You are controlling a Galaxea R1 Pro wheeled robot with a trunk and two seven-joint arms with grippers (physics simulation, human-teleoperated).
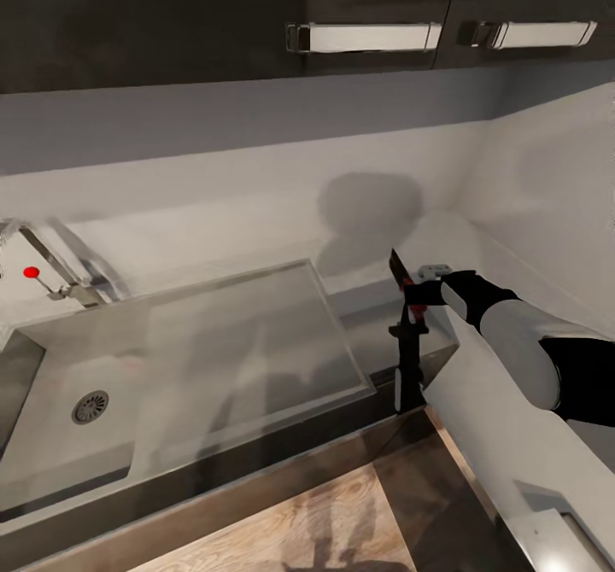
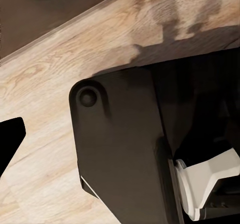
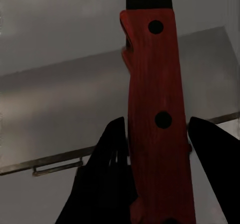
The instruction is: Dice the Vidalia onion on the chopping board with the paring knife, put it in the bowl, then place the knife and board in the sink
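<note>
My right gripper is shut on the paring knife, which it holds roughly upright by its red handle, just past the right end of the sink's drainboard. The right wrist view shows the red riveted handle clamped between two dark fingers, with the steel drainboard below. The sink basin with its round drain and the tap with a red dot sit at the left. Grey countertop runs behind. In the left wrist view one dark fingertip hangs over the floor. The onion, chopping board and bowl are out of view.
Dark upper cabinets with bar handles hang above the counter. A pale wall closes the corner at the right. Wooden floor lies in front of the counter, and the robot's dark base stands on it.
</note>
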